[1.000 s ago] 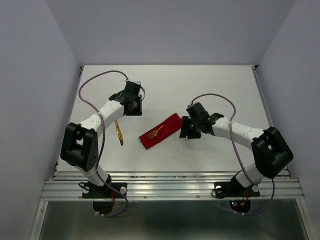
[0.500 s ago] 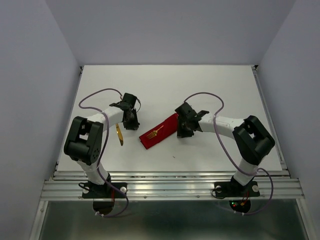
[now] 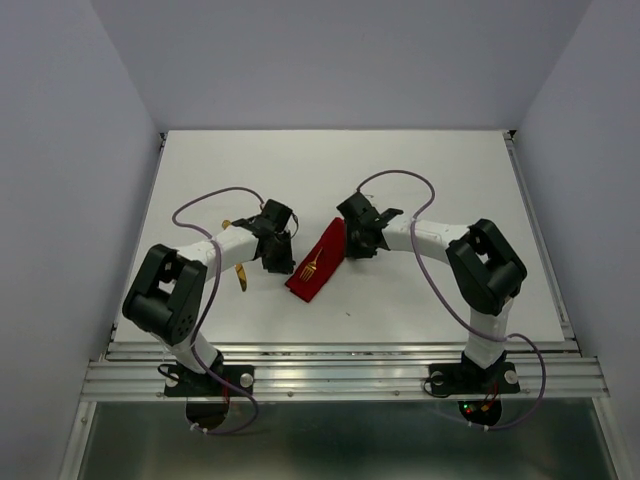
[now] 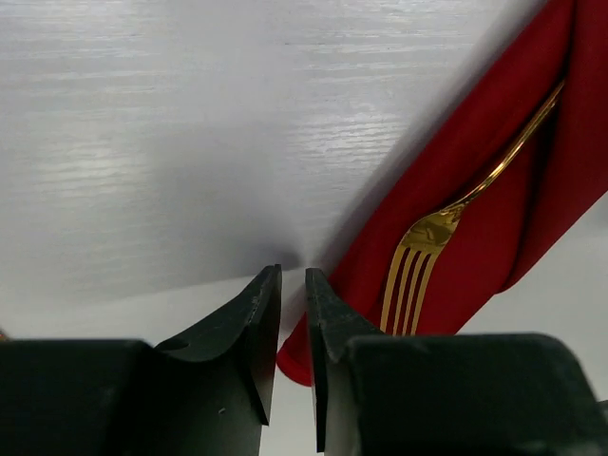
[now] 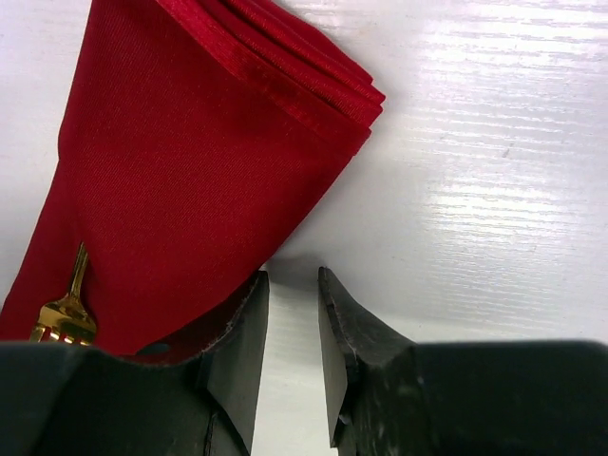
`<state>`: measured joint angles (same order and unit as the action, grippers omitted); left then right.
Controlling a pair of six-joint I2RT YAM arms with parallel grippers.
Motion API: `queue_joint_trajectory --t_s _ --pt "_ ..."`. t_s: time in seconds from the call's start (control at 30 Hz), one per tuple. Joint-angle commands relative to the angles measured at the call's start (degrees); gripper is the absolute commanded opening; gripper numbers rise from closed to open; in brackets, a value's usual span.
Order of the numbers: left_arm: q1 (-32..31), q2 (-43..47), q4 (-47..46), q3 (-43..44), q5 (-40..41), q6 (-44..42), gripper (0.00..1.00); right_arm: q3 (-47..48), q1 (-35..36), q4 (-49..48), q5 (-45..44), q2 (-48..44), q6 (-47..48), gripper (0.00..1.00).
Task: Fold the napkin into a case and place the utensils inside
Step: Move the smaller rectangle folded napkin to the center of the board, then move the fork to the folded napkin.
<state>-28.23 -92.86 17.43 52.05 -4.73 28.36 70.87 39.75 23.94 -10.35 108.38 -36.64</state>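
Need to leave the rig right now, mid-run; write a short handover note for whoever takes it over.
Left gripper: jaws narrowly apart, empty, at the near corner of the case.
Right gripper: jaws narrowly apart, empty, at the case's right edge near its far end.
Things: the red case lies folded mid-table. The fork sits in its fold with the tines showing. The knife lies on the table left of the case.
Done: napkin folded, fork in.
Left: pick up the knife and slide it in beside the fork.
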Motion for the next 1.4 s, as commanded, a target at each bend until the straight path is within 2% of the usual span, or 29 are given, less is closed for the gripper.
queue_joint_trajectory --t_s 0.0,0.07,0.2,0.3,0.4,0.6,0.87,1.27,1.37 --pt "0.1 5.67 5.32 2.78 3.23 0.21 0.29 0.94 -1.07 -0.48 -2.83 -1.41 0.7 0.33" --pt "0.02 7.51 7.43 5.67 7.42 -0.32 0.3 -0.9 -1.86 -0.48 -3.18 -2.73 0.7 0.33" --pt "-1.56 8.92 11.91 10.07 10.7 -1.55 0.37 -4.68 -4.06 -0.56 -3.45 -7.03 0.52 0.35" --pt "-5.25 7.7 12.98 13.33 10.97 -3.92 0.43 -7.05 -4.06 -0.56 -3.45 -9.58 0.52 0.36" --pt "-8.58 4.46 14.03 16.14 12.11 -7.34 0.45 -8.38 -4.59 -0.48 -3.19 -10.9 0.35 0.37" --pt "-12.11 -1.08 11.32 18.43 10.09 -13.5 0.41 -10.58 -4.59 -1.09 -3.18 -10.82 0.26 0.37" --pt "-12.47 -9.52 10.34 24.76 9.75 -18.68 0.41 -11.46 -4.59 -1.8 -3.36 -11.08 -0.09 0.37" --pt "-12.38 -15.86 10.61 26.26 7.98 -21.24 0.4 -11.9 -4.59 -1.71 -3.01 -10.82 -0.18 0.38" --pt "-12.38 -16.74 10.61 26.43 7.9 -21.59 0.37 -11.72 -4.59 -1.8 -3.19 -10.56 -0.01 0.38"
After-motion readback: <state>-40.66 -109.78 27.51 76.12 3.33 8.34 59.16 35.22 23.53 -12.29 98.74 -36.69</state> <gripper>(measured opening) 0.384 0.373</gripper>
